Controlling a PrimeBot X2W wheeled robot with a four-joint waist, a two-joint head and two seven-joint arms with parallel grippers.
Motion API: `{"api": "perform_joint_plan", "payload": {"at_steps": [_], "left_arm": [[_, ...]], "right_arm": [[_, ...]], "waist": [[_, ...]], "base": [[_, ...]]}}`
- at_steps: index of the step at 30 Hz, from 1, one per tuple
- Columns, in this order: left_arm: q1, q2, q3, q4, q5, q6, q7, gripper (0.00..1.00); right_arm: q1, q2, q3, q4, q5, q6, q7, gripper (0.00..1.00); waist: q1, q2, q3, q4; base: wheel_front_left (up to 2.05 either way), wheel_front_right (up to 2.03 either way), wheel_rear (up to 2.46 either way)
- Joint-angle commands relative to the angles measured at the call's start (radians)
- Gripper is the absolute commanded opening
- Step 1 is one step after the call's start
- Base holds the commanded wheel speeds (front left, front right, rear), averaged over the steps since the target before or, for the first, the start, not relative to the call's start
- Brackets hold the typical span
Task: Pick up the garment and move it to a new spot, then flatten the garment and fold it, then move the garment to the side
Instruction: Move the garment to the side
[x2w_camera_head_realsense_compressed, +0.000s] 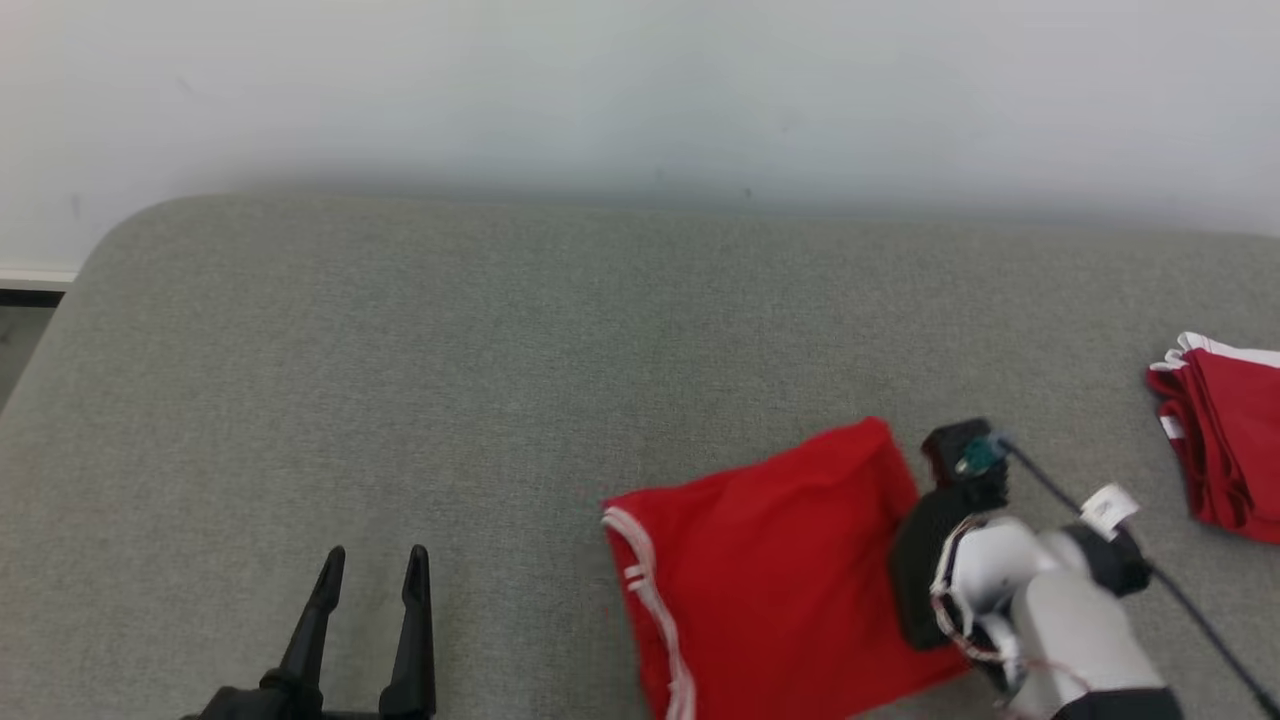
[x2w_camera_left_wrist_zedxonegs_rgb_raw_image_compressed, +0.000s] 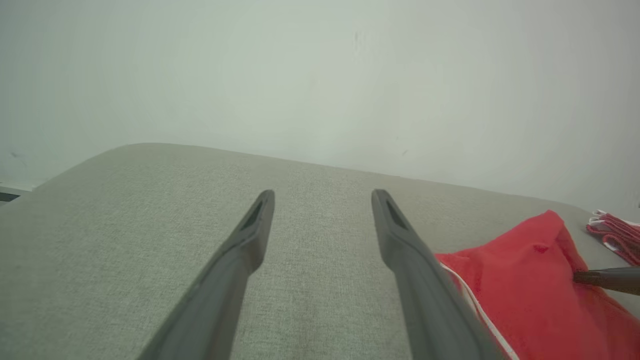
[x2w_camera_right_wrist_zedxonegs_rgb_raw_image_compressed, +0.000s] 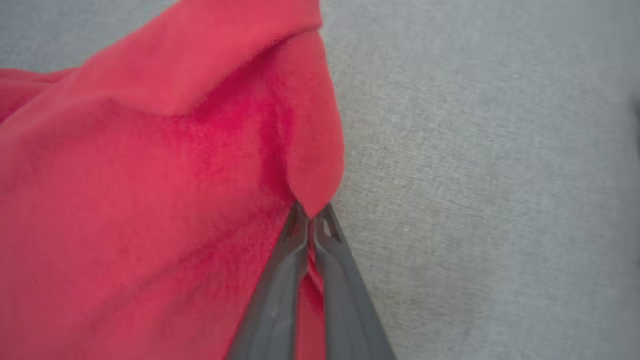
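Edge of the red garment (x2w_camera_head_realsense_compressed: 770, 560) pinched in the clenched right gripper (x2w_camera_right_wrist_zedxonegs_rgb_raw_image_compressed: 311, 218), cloth lying just left of it on the grey cushion (x2w_camera_head_realsense_compressed: 500, 350); left gripper (x2w_camera_head_realsense_compressed: 373, 562) released, well apart; likely step 3, needing a steady drag aside without unfolding

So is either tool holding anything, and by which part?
The right tool is shut on the garment, pinching a fold at its edge. The left tool is open and empty.

The red garment (x2w_camera_head_realsense_compressed: 770, 570) lies on the grey cushion (x2w_camera_head_realsense_compressed: 400, 350), left tool (x2w_camera_head_realsense_compressed: 376, 555) spread, well apart.
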Motion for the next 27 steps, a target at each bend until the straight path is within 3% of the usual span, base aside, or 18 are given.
{"api": "perform_joint_plan", "payload": {"at_steps": [1, 8, 17, 27], "left_arm": [[-0.018, -0.001, -0.002, -0.007, -0.005, -0.003, -0.003, 1.00], [-0.042, -0.001, -0.004, -0.032, -0.014, 0.000, -0.002, 1.00], [-0.121, -0.001, -0.037, -0.054, 0.005, -0.003, -0.003, 1.00], [-0.172, 0.000, -0.053, -0.049, 0.036, -0.007, -0.003, 1.00]], "right_arm": [[-0.029, -0.037, -0.012, -0.008, -0.017, 0.000, 0.005, 0.00], [-0.164, -0.178, -0.058, -0.043, -0.039, 0.000, 0.090, 0.00], [-0.344, -0.311, -0.150, -0.068, -0.012, 0.000, 0.220, 0.00], [-0.425, -0.415, -0.279, -0.101, -0.094, 0.000, 0.214, 0.00]], "waist": [[-0.0001, -0.0001, 0.017, -0.018], [-0.0001, -0.0001, 0.058, -0.076], [-0.0001, -0.0001, 0.172, -0.146], [-0.0001, -0.0001, 0.255, -0.162]], "base": [[0.00, 0.00, 0.00], [0.00, 0.00, 0.00], [0.00, 0.00, 0.00], [0.00, 0.00, 0.00]]}}
